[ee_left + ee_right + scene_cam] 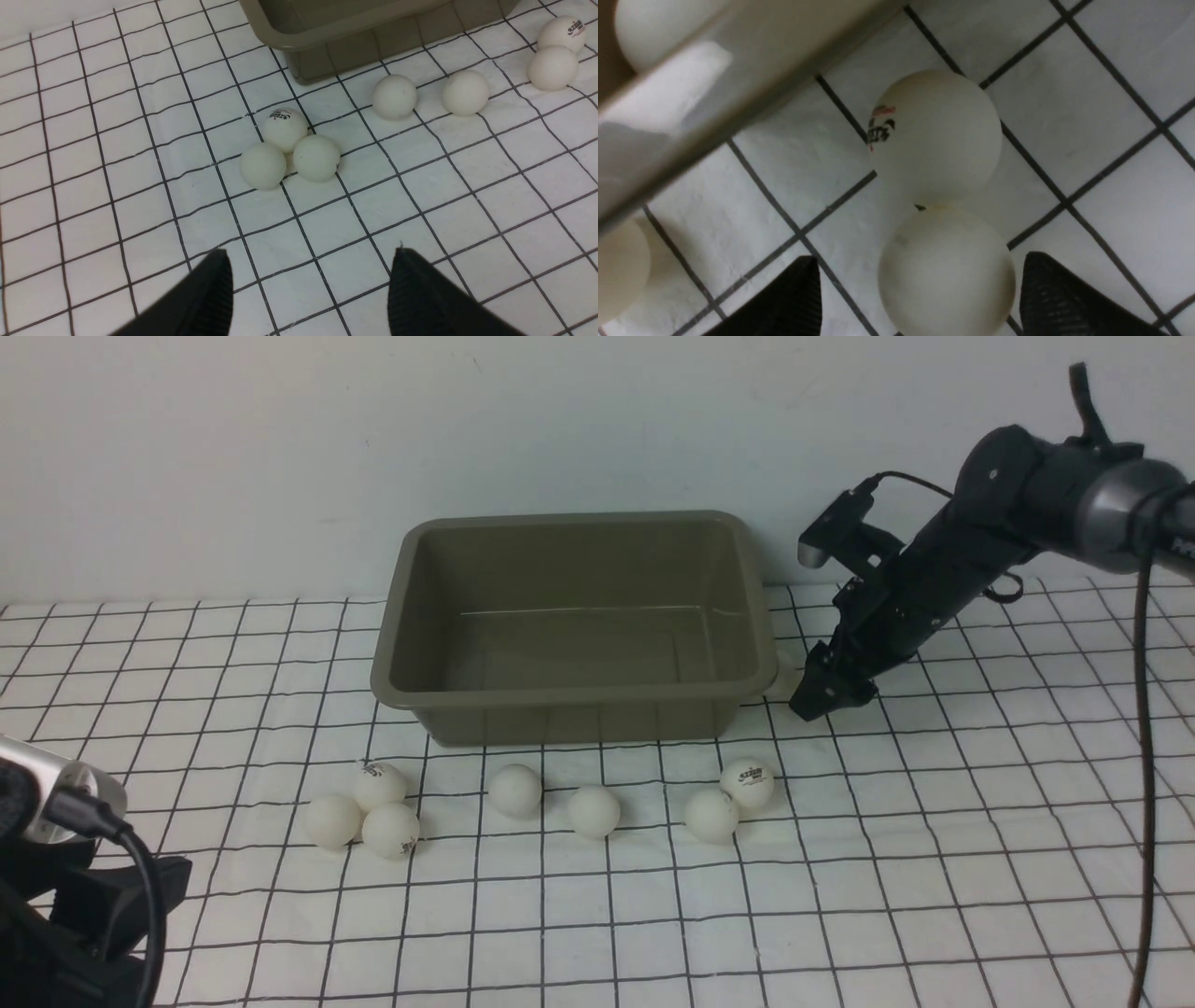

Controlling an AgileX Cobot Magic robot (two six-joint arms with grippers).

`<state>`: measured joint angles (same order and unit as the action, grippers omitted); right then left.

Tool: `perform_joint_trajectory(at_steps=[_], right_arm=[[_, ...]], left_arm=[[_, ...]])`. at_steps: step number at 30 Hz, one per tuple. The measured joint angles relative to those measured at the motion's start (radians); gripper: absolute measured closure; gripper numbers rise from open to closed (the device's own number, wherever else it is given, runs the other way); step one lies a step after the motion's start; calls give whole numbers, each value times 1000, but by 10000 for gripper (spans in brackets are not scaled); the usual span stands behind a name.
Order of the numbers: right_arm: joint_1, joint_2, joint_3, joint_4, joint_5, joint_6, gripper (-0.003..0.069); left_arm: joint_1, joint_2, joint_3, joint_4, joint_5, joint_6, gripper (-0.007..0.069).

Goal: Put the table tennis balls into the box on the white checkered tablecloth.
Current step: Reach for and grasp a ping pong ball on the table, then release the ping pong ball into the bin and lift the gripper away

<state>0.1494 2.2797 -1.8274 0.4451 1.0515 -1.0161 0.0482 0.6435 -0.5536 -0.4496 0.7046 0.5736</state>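
Evenly round matte balls [594, 811], slope-walled box [569, 694]

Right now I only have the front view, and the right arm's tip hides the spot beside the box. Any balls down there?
Observer: Yes, two touching balls. The plain ball sits between the open fingers of the right gripper, ungripped.
Operator: And the other?
Observer: The logo ball lies just past it, beside the box rim.
Operator: Left gripper holding anything?
Observer: No. The left gripper is open and empty over the cloth, facing three clustered balls.
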Motion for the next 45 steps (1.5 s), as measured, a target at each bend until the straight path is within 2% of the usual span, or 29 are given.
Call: perform_joint_trajectory(at_steps=[3,6,8,13,17,21,26,29,32,37,45], right_arm=[[11,11,0,-3,-13,3,164],[15,17,0,-31,-26,40,228],[15,17,0,-83,-45,87,302],[15,1,-2,-188,-40,140,297],[15,-49,-2,-192,-37,145,297],[15,-138,-2,-88,-63,112,297],[16,-195,-2,279,-50,-56,297],[27,-186,-2,391,4,-127,297],[57,-170,-2,430,26,-187,297],[76,-159,-2,434,12,-205,293],[61,-159,-2,434,-66,-230,188]], left_arm=[[0,0,0,0,0,0,220],[0,0,0,0,1,0,220],[0,0,0,0,1,0,220],[0,0,0,0,1,0,220],[0,0,0,0,1,0,220],[0,0,0,0,1,0,220],[0,0,0,0,1,0,220],[0,0,0,0,1,0,220],[0,0,0,0,1,0,220],[0,0,0,0,1,0,220],[0,0,0,0,1,0,220]])
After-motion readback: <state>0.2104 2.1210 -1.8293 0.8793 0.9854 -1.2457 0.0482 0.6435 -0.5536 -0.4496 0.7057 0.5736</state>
